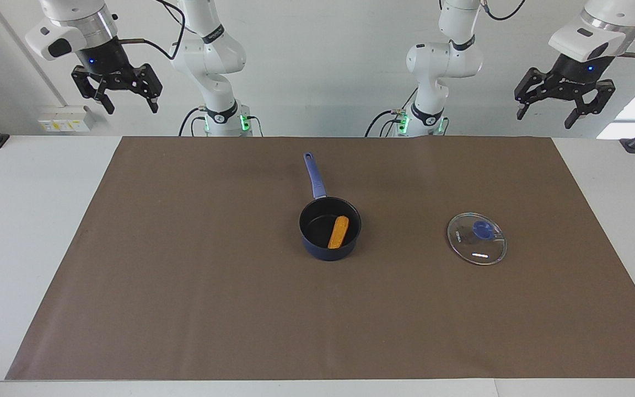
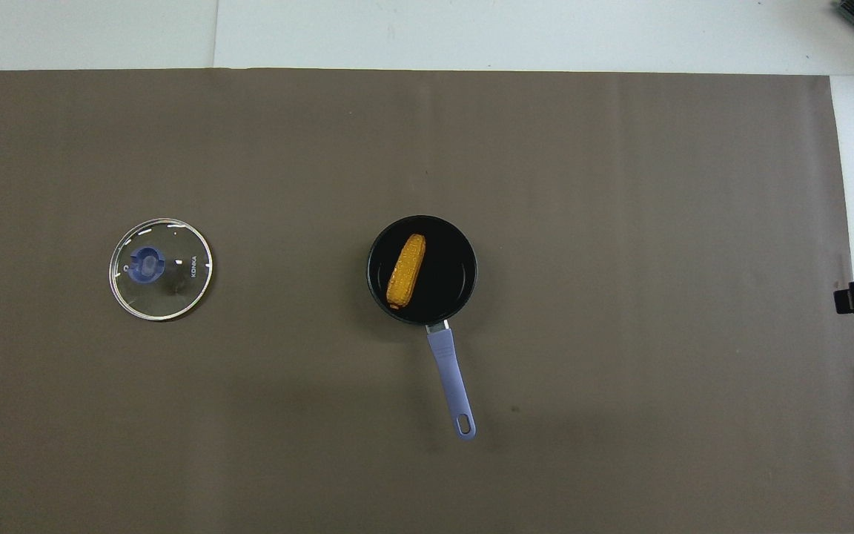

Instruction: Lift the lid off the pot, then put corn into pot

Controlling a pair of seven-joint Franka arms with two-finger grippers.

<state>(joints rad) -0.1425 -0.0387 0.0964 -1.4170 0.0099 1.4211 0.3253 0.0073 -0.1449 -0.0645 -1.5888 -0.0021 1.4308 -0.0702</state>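
The dark blue pot (image 1: pixel 317 247) (image 2: pixel 464 259) stands at the middle of the brown mat, its long blue handle (image 1: pixel 314 175) (image 2: pixel 453 382) pointing toward the robots. The yellow-orange corn (image 1: pixel 338 231) (image 2: pixel 406 271) lies inside the pot. The clear glass lid (image 1: pixel 477 239) (image 2: pixel 161 269) with its blue knob lies flat on the mat, toward the left arm's end, apart from the pot. My left gripper (image 1: pixel 548 114) hangs open and empty, high over the left arm's end of the table. My right gripper (image 1: pixel 131 105) hangs open and empty, high over the right arm's end.
The brown mat (image 1: pixel 185 275) (image 2: pixel 620 185) covers most of the white table. A white socket box (image 1: pixel 66 118) sits by the wall at the right arm's end. Black stands sit at both ends of the table.
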